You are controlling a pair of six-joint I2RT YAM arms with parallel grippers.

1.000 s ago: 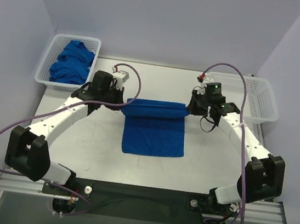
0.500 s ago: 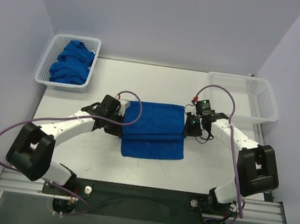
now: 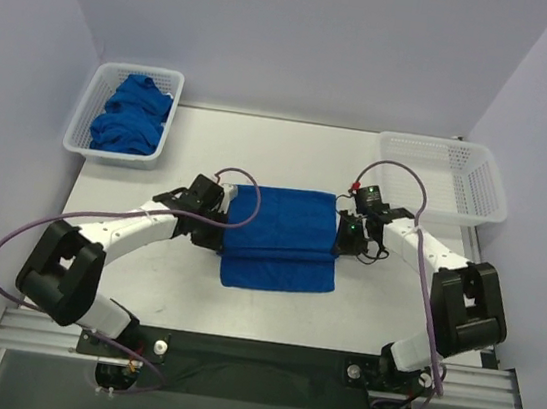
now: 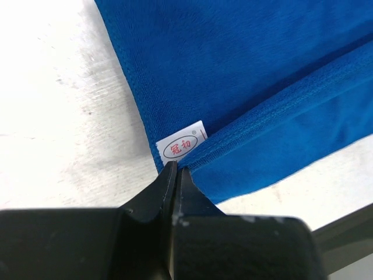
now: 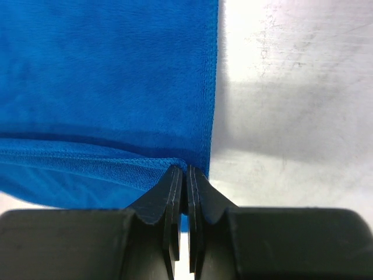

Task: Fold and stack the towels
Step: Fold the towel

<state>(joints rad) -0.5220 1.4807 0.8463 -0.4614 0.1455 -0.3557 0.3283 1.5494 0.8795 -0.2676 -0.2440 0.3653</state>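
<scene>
Centre of table (image 3: 290, 156): one blue towel (image 3: 279, 236) lying flat and folded, long axis left to right. The upper layer's hem stops short of the near edge. Both jaws are pinched tight on that hem: the left gripper (image 4: 176, 169) at the left corner beside the white tag (image 4: 182, 142), the right gripper (image 5: 186, 172) at the right corner. Bare tabletop shows past the far edge. Other towels (image 3: 129, 117) are heaped in the left basket (image 3: 77, 133), well apart.

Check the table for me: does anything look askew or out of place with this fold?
Nothing serious. The towel has its folded-over layer stopping short of its near edge, leaving a strip of the lower layer showing. The left claw and right claw pinch that layer's corners. The other towels lie crumpled in the left basket.
</scene>
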